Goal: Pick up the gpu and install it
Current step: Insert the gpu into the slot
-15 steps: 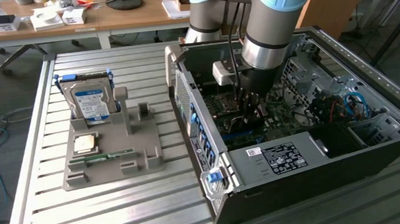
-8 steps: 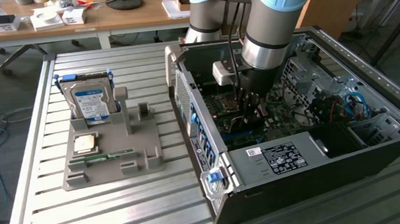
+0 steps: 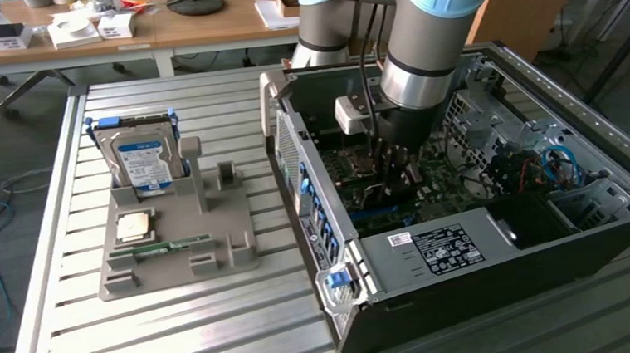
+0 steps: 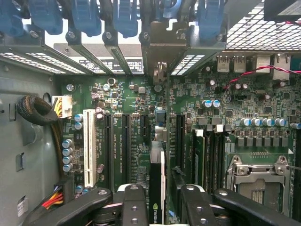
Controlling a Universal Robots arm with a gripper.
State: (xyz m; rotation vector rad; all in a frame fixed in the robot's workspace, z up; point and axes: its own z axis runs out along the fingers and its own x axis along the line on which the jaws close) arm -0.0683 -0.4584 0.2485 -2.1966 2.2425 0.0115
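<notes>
Down inside the open computer case point(image 3: 453, 250), the gpu point(image 4: 156, 188) stands on edge in a motherboard point(image 4: 122, 101) slot, between the gripper point(image 4: 160, 200) fingers, which sit apart; its lower end is cut off.

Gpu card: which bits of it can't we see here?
- Exterior view: arm and gripper hide it inside the computer case.
- Wrist view: gpu is edge-on, flat sides hidden; one end cut off by the picture edge.
- Fully seated in its slot: cannot tell.
</notes>
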